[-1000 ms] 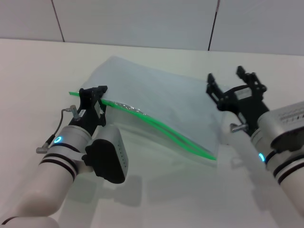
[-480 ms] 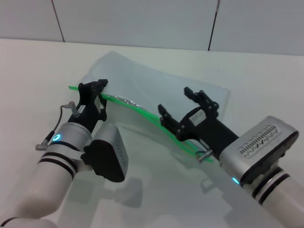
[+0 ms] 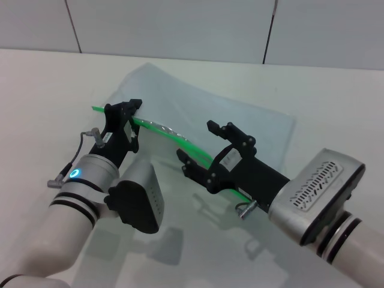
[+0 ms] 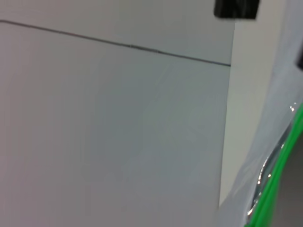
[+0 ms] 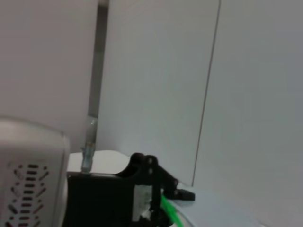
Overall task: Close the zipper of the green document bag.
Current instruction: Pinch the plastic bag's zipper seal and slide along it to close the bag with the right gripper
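Note:
The green document bag (image 3: 210, 111) is a translucent pale pouch on the white table, its near edge lifted. The zipper (image 3: 171, 135), a bright green strip, runs along that edge from the left end down to the right. My left gripper (image 3: 123, 117) is shut on the zipper's left end and holds it up. My right gripper (image 3: 197, 143) is open at the middle of the strip, one finger on each side of it. In the left wrist view the zipper (image 4: 279, 175) crosses one corner. The right wrist view shows the left gripper (image 5: 142, 189) and a bit of the zipper (image 5: 168, 208).
A white table (image 3: 48, 84) lies under the bag, and a panelled wall (image 3: 180, 24) stands behind it. Both forearms lie over the table's near part.
My right gripper has swung from the bag's right side leftward to the middle of the zipper and now straddles it. The left gripper has kept its hold and shifted only slightly.

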Robot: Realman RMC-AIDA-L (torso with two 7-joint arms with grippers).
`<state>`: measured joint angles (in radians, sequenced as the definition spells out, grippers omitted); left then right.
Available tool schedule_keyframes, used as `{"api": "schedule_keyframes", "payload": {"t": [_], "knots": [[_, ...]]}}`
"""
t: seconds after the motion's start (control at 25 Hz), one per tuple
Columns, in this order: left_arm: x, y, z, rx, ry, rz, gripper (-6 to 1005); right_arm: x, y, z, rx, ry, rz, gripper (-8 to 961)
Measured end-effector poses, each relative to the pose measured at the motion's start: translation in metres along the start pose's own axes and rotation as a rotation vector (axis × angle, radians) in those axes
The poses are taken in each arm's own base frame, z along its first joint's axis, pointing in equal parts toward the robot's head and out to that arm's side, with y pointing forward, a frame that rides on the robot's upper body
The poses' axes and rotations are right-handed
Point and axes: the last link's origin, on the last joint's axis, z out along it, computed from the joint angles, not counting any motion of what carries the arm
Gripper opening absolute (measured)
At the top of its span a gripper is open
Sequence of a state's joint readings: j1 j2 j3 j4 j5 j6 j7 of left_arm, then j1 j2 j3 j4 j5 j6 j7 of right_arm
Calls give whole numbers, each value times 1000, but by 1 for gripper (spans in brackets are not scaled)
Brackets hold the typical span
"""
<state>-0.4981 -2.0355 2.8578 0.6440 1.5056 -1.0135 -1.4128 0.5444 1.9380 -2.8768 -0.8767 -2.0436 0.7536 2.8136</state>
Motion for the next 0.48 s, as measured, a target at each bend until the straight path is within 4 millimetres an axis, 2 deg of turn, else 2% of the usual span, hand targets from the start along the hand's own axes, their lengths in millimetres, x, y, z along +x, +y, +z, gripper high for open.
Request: {"api": "schedule_keyframes", "payload": {"t": [0.48], "knots": [[7, 0, 0, 2, 45, 27, 54, -4, 0, 14, -54, 40, -49, 784]]}}
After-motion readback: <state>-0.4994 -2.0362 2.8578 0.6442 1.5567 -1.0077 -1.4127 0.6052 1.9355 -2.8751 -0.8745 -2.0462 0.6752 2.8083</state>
